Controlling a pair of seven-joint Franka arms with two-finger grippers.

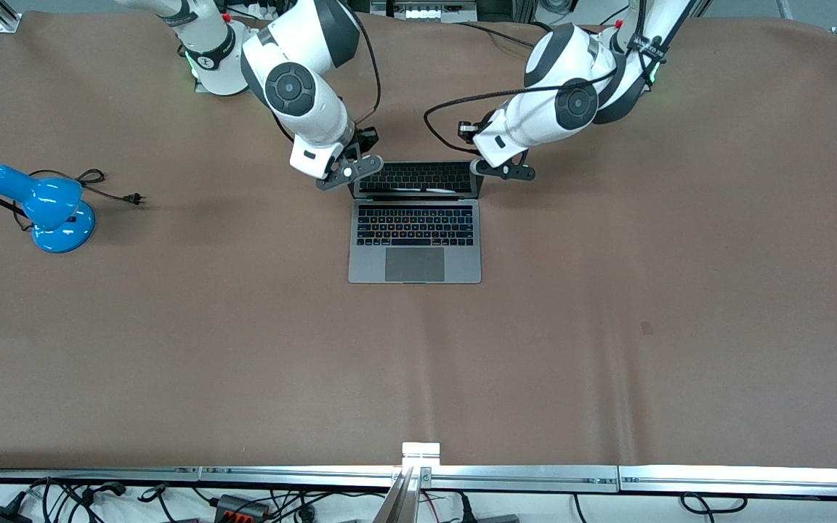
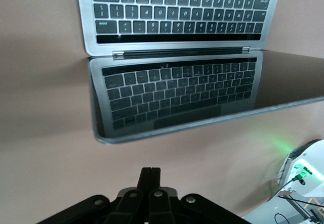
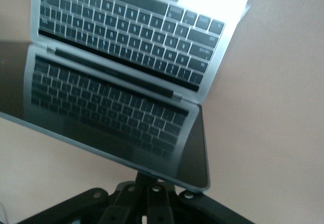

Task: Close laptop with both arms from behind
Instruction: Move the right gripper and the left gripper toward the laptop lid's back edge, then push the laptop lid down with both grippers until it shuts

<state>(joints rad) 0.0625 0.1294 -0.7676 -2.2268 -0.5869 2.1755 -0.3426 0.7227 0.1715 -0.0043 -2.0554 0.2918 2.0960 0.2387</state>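
Note:
The space-grey laptop lies open in the middle of the table. Its dark screen stands tilted and mirrors the keyboard. My right gripper is shut and empty at the lid's top corner on the right arm's side. In the right wrist view the lid's top edge covers the tips of its fingers. My left gripper is shut and empty by the lid's other top corner. In the left wrist view its closed fingers stand a little apart from the lid's edge.
A blue desk lamp with a black cord and plug lies toward the right arm's end of the brown table. A metal rail runs along the table's nearest edge. The right arm's base with a green light shows in the left wrist view.

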